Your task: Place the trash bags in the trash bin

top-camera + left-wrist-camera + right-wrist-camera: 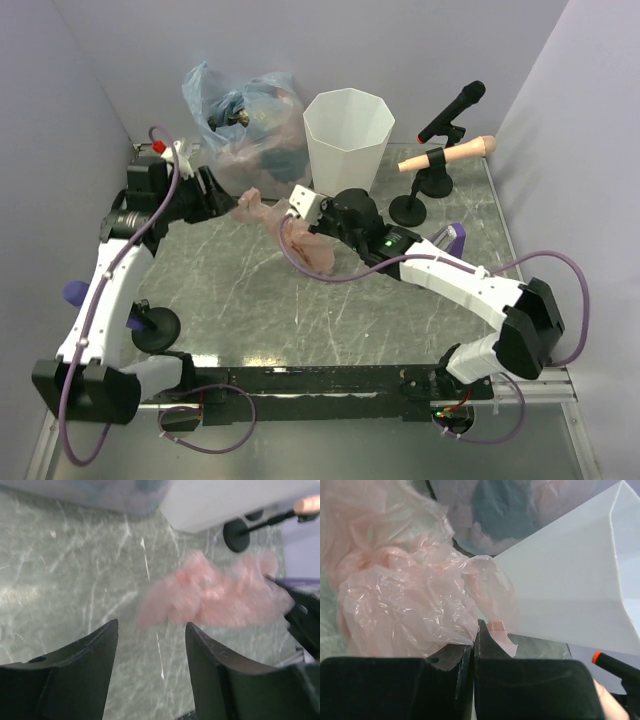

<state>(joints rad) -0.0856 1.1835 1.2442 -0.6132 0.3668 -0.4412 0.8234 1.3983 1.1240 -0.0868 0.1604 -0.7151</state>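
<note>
A crumpled pink trash bag (300, 245) hangs just above the marble table, in front of the white faceted trash bin (348, 135). My right gripper (290, 218) is shut on its upper edge; in the right wrist view the jaws (475, 630) pinch the pink film (405, 595) right beside the bin's wall (570, 590). My left gripper (228, 205) stands open just left of the bag's free end. In the left wrist view its fingers (151, 625) have only table between them, and the pink bag (215, 595) lies a little ahead.
A stuffed clear-bluish bag (240, 115) sits left of the bin against the back wall. A black microphone on a stand (452, 110) and a stand with a peach handle (448, 155) are right of the bin. Walls close in on both sides.
</note>
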